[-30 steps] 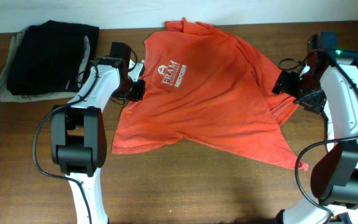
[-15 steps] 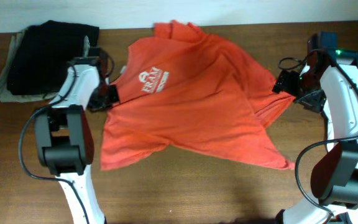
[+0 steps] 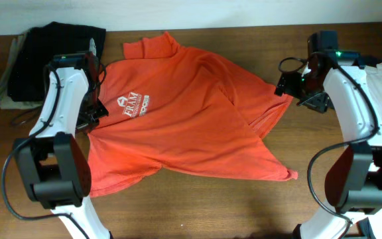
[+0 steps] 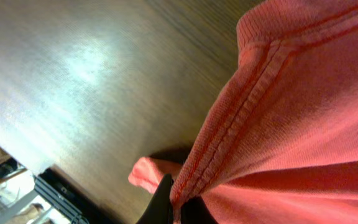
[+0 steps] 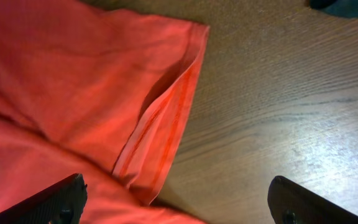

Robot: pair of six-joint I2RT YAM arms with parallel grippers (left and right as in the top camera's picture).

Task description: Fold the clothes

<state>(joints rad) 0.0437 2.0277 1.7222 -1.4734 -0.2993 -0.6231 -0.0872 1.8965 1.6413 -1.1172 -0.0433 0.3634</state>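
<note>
While the left pincer clamps the T-shirt, rumpled on the surface beside the dark pile, we judge flattening in hand; next, the open right pincer should grip the bottom hem, farthest from that pile.

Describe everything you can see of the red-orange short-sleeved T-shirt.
The red-orange knit T-shirt lies spread but wrinkled and skewed on the brown wooden table, white chest print facing up. The left gripper is shut on its stitched edge; the open right gripper hangs over a corner of the bottom hem.
</note>
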